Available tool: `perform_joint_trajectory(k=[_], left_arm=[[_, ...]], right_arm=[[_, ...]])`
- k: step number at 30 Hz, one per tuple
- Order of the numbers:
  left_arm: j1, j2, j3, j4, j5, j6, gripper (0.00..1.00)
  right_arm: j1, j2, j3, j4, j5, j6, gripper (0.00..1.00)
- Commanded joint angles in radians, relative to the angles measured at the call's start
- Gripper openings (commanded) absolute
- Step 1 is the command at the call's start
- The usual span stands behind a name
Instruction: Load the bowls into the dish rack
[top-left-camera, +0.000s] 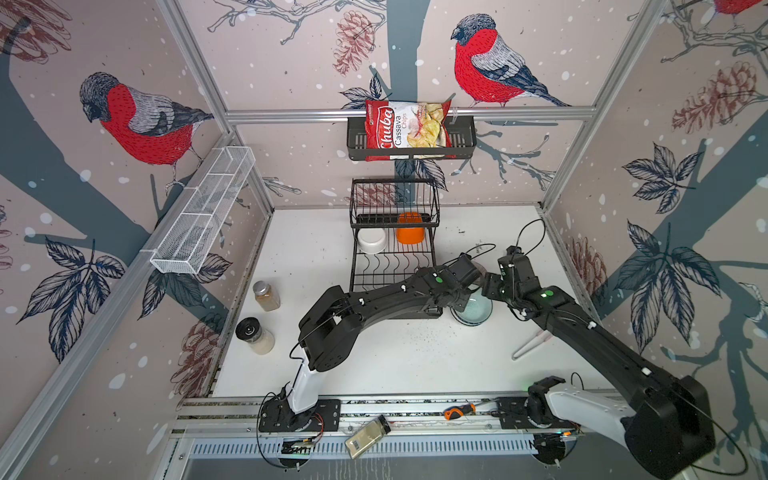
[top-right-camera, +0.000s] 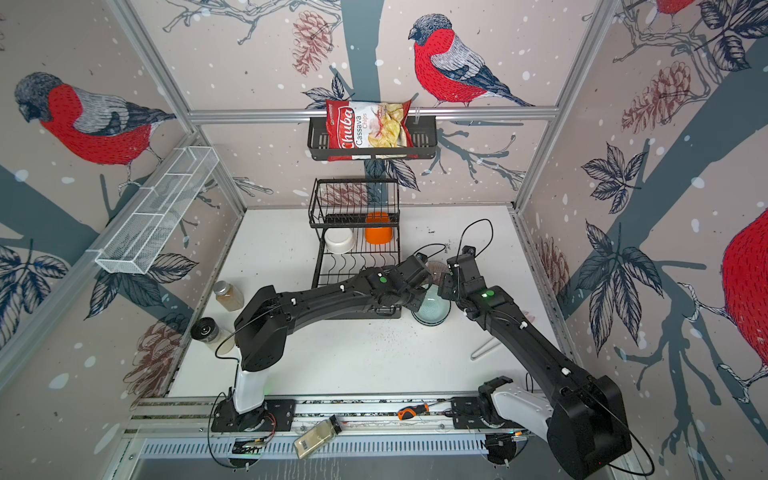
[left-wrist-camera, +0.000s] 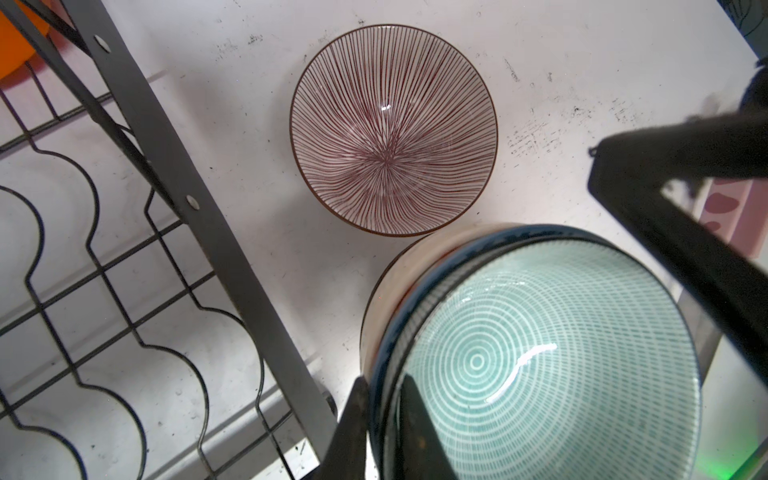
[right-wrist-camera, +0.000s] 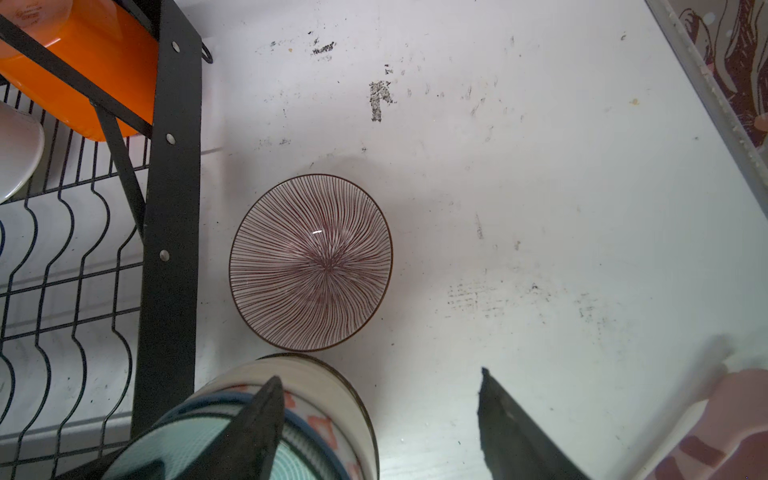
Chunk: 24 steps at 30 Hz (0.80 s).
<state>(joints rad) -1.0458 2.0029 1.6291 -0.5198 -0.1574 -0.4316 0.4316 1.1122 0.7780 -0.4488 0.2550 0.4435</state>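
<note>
Bright, even light; soft shadows on the table (top-left-camera: 407, 357). Glare streaks the mint-green bowl (left-wrist-camera: 540, 365). Both top views bow at edges.

Both top views are looking down from high. Wrist cameras are looking down close — sharing the striped bowl (left-wrist-camera: 393, 129).

Bowls (top-left-camera: 372, 240) sit in the dish rack (top-left-camera: 390, 270); a stack (top-left-camera: 476, 311), seemingly three, beside.

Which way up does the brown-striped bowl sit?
Upright, mouth up: the brown-striped bowl shows its striped inside, standing on the table beside the dish rack, not in it.
</note>
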Motion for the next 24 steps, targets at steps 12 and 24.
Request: perform_joint_trajectory(k=[12, 24], left_arm=[[-0.002, -0.001, 0.010, -0.022, -0.010, 0.014, 0.28], [-0.003, -0.007, 0.027, -0.028, -0.015, 0.018, 0.28]], right_arm=[[-0.001, 0.011, 0.000, 0.023, -0.005, -0.002, 0.73], [-0.001, 0.003, -0.006, 0.024, -0.002, 0.000, 0.74]])
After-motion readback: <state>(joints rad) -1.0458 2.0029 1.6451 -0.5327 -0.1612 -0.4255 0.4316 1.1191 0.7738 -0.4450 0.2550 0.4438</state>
